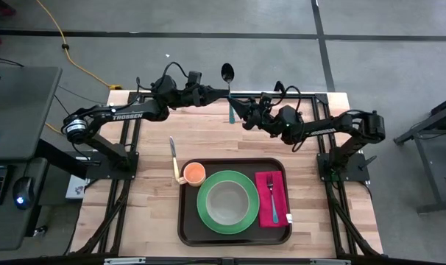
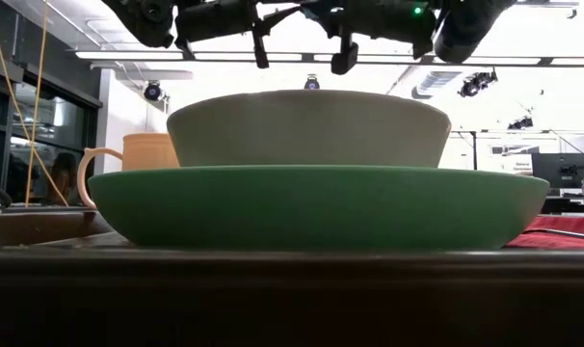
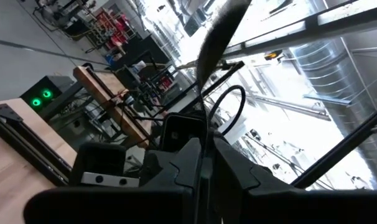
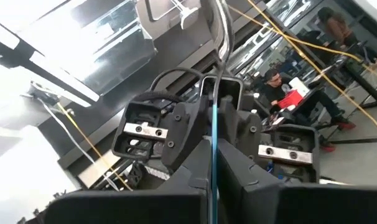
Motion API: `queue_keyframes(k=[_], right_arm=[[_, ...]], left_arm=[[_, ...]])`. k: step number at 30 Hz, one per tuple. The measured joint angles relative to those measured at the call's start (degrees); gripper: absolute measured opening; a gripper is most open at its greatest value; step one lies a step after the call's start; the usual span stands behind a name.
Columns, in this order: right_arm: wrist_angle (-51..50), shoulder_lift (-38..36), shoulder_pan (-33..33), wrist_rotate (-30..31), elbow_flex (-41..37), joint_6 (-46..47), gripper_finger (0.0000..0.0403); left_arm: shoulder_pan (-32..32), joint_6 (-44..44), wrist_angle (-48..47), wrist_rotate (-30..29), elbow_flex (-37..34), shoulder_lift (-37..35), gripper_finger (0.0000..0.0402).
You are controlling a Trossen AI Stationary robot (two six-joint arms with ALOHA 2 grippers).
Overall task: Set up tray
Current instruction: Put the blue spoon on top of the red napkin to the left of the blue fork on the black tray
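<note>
Two end effectors sit up at the counter's (image 1: 149, 221) far edge: left (image 1: 210, 91) part open at a spoon's neck, right (image 1: 239, 109) pressed shut on the same spoon's teal handle (image 1: 231, 112), so either could slip or clash before reaching the tray (image 1: 185, 221) at the near edge.

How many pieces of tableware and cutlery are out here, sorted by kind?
Dark brown rectangular plastic tray: 1
Green round plate: 1
Pale bowl: 1
Orange mug: 1
Magenta napkin: 1
Silver fork: 1
Table knife: 1
Dark spoon, held in the right pincer: 1
Total: 8
</note>
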Motion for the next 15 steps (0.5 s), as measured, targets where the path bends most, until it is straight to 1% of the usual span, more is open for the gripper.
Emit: queue_keyframes(k=[15], right_arm=[[-0.2,0.3,0.0,-0.6,0.6,0.6,0.0000]], left_arm=[[0.0,1.0,-0.7,0.7,0.0,0.0,0.0074]])
